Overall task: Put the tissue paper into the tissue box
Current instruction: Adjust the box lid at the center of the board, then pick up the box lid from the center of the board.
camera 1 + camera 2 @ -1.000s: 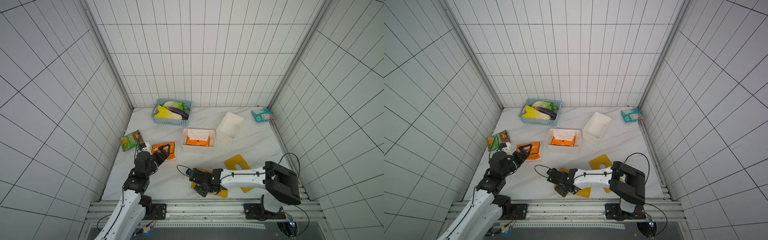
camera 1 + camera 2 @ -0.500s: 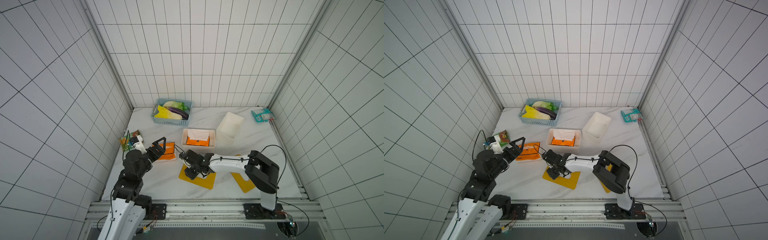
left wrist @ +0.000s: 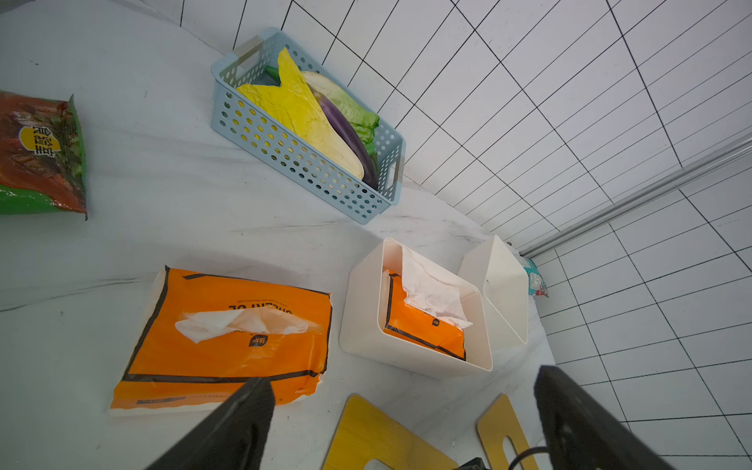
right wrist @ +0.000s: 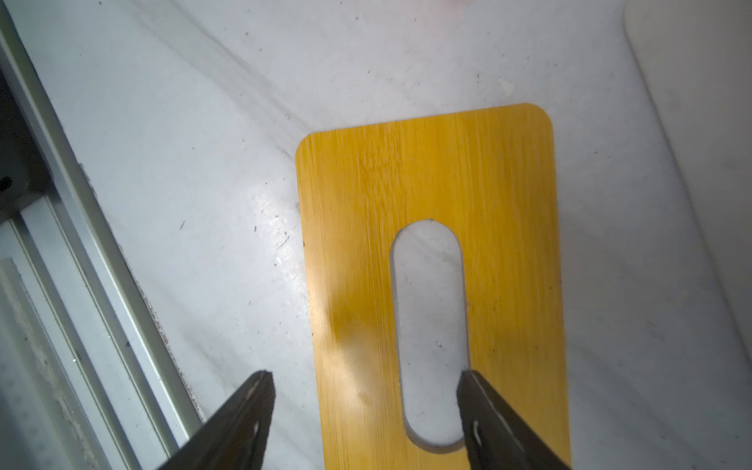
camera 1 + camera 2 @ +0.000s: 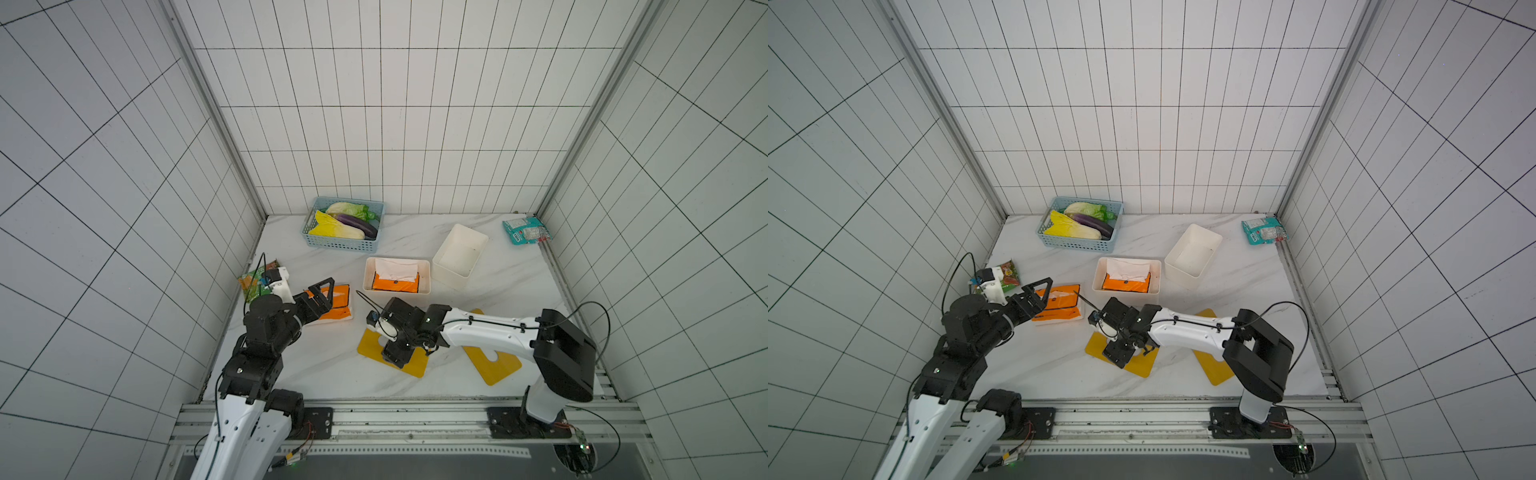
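Left wrist view showed a snack bag (image 3: 40, 158) by the counter's left edge and, toward the middle, the orange tissue pack (image 3: 228, 337) lying flat on the counter (image 3: 162, 228), a white sheet puffed from its slit. The left jaws hung wide apart well above the pack's near edge, gripping nothing. The step in hand was the right gripper's work at a yellow lid. The next move called for closing the right jaws on that lid. Near the counter's middle a first tissue box (image 5: 368, 276) already held an orange pack, and the empty one stood just beside it on the right. Nearer the front edge, the right wrist view showed the right jaws apart over a slotted yellow lid (image 4: 427, 175) lying flat, one tip at the slot's rim and the other off the lid's side, clamping nothing. A second yellow lid (image 5: 492, 365) lay to its right, partly under the right arm (image 5: 486, 332). In both top views the left jaws covered part of the pack and the wrist hid the right jaws; whether those tips touched the lid could not be told. A teal packet (image 5: 525, 230) in the far right corner was too small to read.
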Motion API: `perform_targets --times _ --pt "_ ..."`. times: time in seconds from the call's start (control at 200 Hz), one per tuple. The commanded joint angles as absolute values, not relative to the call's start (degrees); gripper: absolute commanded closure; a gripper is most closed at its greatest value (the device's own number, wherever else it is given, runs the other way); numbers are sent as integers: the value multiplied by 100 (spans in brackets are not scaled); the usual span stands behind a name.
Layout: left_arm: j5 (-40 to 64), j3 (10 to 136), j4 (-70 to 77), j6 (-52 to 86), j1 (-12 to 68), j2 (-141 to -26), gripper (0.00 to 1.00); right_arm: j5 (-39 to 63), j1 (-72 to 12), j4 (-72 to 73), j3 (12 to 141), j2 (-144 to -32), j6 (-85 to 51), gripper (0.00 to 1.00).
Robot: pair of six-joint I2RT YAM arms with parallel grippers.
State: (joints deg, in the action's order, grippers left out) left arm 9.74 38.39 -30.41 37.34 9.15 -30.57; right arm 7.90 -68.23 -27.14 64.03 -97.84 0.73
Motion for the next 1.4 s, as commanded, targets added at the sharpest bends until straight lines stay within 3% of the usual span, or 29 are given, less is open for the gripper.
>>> perform_targets --times 0.0,0.69,1.399 --pt "991 4001 -3172 3374 895 -3067 2 899 -6866 -3086 6219 -9808 358 25" --pt "718 3780 -3252 2821 894 -3104 2 569 -7058 -2909 6407 -10554 519 31" --pt "-279 3912 -3795 2572 884 -2279 2 -4 -7408 -3050 6225 -10897 225 38"
